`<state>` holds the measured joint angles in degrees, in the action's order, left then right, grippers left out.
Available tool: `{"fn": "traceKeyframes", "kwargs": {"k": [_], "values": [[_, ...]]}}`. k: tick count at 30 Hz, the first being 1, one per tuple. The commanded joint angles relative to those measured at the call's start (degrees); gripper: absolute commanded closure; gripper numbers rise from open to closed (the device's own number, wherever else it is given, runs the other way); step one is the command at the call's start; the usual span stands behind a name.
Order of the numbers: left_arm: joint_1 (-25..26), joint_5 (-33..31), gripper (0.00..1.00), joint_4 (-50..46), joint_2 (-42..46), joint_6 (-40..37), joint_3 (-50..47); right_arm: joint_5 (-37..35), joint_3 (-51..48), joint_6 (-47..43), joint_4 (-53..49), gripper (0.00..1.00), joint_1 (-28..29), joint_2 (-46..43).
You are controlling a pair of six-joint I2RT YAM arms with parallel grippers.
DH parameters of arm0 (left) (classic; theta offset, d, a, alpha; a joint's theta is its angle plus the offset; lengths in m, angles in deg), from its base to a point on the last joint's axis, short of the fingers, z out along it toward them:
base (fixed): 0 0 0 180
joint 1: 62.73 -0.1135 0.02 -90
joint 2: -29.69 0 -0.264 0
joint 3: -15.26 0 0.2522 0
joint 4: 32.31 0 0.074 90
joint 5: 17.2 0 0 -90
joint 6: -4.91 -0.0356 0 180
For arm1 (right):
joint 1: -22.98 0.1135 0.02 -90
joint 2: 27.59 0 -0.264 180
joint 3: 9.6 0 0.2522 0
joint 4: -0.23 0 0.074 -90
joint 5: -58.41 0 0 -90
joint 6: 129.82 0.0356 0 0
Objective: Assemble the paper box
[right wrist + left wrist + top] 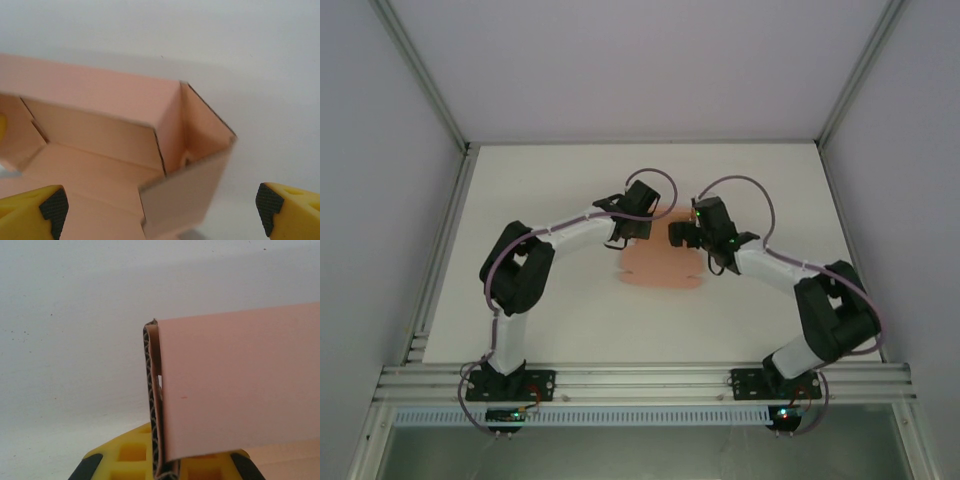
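The partly folded salmon-pink card paper box (660, 265) (100, 100) (240, 380) is lying at the middle of the white table (540, 190), well away from every edge. The left gripper (638, 228) (162, 467) is clamping one upright, doubled wall of it between yellow fingers (125, 455). The right gripper (677, 233) (160, 207) is hovering with its jaws spread wide, a raised box corner just ahead of them.

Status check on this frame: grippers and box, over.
Left gripper pinching an upright wall of the paper box. Right gripper open, at a half-formed corner. Box partly folded, nothing in the way.
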<state>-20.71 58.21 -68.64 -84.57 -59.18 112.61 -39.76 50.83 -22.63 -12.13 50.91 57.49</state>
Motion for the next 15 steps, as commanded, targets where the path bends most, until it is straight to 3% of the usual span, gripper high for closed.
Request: {"fn": "traceKeyframes", "kwargs": {"k": [1,6,8,11,15], "values": [[-0.5,-0.1,1.00,-8.3,-1.5,-1.4,-1.5,-1.4,-2.8,-0.2,-2.4,0.01,-1.6,-8.8],[-0.7,0.2,1.00,-8.0,-1.6,-1.5,-1.9,8.0,-11.3,4.2,-1.2,0.05,-10.7,-19.8],[-0.6,0.4,1.00,-8.0,-1.7,-1.6,-1.9,10.0,-13.9,6.2,-0.5,0.16,-13.8,-21.6],[-0.6,0.6,1.00,-8.0,-1.8,-2.0,-2.0,16.4,-12.6,4.9,-1.7,0.24,-16.2,-18.3],[-0.6,0.5,1.00,-8.1,-1.8,-2.2,-1.9,22.9,-7.7,-2.5,-1.1,0.25,-16.0,-9.2]]}}
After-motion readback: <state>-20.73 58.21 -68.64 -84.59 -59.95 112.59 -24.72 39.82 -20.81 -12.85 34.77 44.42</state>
